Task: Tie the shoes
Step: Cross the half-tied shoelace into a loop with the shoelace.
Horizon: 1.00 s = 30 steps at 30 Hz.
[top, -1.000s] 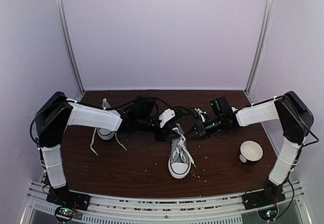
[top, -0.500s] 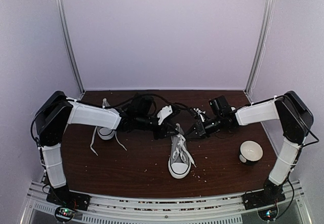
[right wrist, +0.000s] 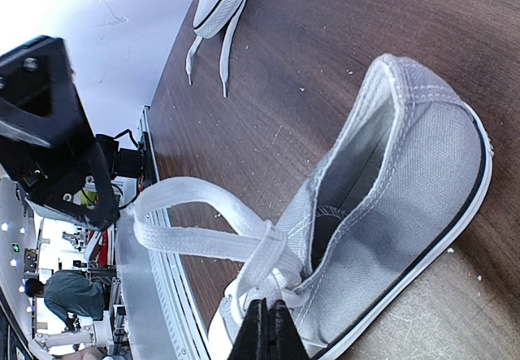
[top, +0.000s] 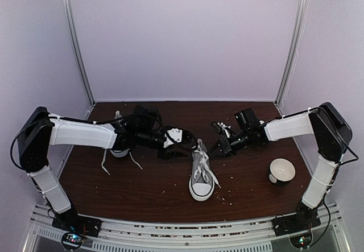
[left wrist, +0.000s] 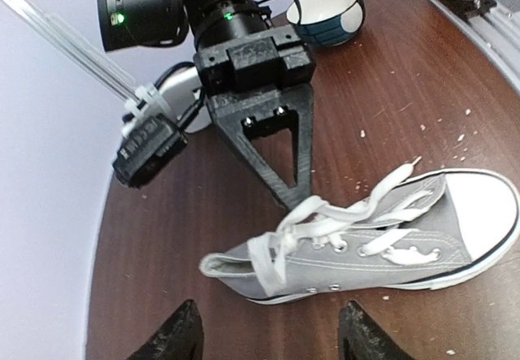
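Nearest us, 1 grey shoe [top: 201, 177] lies mid-way across the table [top: 148, 190], white toe cap toward the bases, tongue slack, no knot yet. Just behind it, our left gripper [left wrist: 272, 337] has drawn back leftward from the collar and stands released, holding nothing. We judge a fresh grab is needed. The right gripper [right wrist: 264, 331] alone is clenched on the raised white lace [right wrist: 193, 232]. Farthest, the 2nd shoe [top: 118, 148] sits back-left, laces trailing.

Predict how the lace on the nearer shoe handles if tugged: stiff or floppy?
Probably floppy: the lace sags in a loose flat loop. The shoe looks small and light, so a tug may drag or tip it on the smooth table.
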Tool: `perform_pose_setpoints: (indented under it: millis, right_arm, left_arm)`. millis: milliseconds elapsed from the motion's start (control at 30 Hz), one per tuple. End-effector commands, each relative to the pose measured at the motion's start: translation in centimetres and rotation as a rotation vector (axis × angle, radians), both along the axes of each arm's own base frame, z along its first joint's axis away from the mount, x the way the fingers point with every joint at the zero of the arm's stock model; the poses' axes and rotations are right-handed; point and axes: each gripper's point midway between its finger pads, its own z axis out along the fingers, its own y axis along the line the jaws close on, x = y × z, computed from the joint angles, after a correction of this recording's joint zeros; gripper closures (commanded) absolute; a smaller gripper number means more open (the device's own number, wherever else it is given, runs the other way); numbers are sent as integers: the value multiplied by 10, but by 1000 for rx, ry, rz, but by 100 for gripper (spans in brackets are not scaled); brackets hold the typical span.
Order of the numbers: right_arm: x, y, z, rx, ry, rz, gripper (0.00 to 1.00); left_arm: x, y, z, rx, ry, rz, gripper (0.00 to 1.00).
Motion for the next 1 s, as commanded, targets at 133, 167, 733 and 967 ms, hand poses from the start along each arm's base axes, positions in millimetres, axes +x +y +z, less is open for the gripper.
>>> perform_pose_setpoints:
  millis: [133,167,733,967]
  right_arm:
    - [6,6,16,17,-48,17,100]
    - [5,5,16,16,-48,17,100]
    - [2,6,15,19,-34,32,100]
    - [2,6,17,24,-39,35,100]
  left_arm:
    - [6,-16,0,177,-596,-94,41]
    - [6,-17,-1,186,-622,-101,41]
    - [24,-33,-26,293,-831,-143,38]
    - [26,-42,-23,286,-864,-122,38]
